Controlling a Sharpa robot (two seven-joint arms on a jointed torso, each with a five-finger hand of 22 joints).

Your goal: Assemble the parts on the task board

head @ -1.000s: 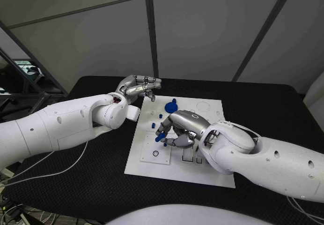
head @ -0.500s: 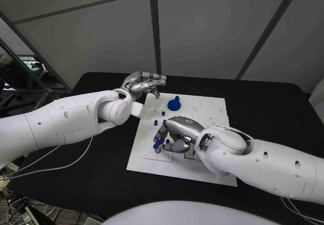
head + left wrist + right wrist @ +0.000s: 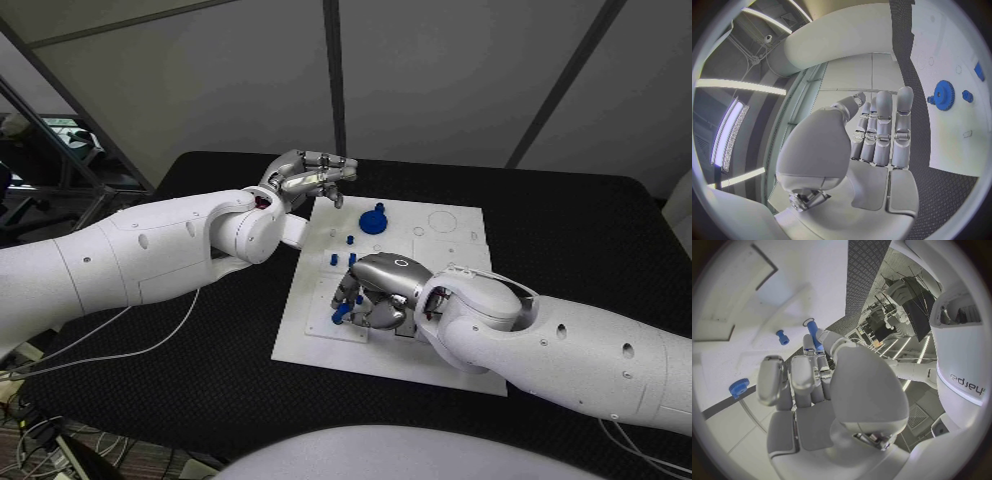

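Observation:
The white task board point(image 3: 433, 245) lies in the middle of the black table. My right hand point(image 3: 375, 296) hovers low over the board's left half and pinches a blue peg point(image 3: 340, 314) between thumb and a finger. In the right wrist view the blue peg point(image 3: 812, 335) points at a small ring hole point(image 3: 807, 321) in the board. A blue gear point(image 3: 374, 221) stands near the far edge, with small blue pegs point(image 3: 348, 240) beside it. My left hand point(image 3: 307, 178) hangs above the board's far left corner, fingers curled in together with nothing in them. The left wrist view has the blue gear point(image 3: 944, 95) past the fingertips point(image 3: 904, 95).
A short blue peg point(image 3: 782, 337) stands in the board close to the held one, and another blue part point(image 3: 737, 388) sits farther off. A thin raised plate point(image 3: 320, 335) covers the board's near left part. Cables point(image 3: 137, 350) trail off the table's left side.
My right hand has moved a little toward the board's near left with the blue peg still in it. The left hand has stayed where it was.

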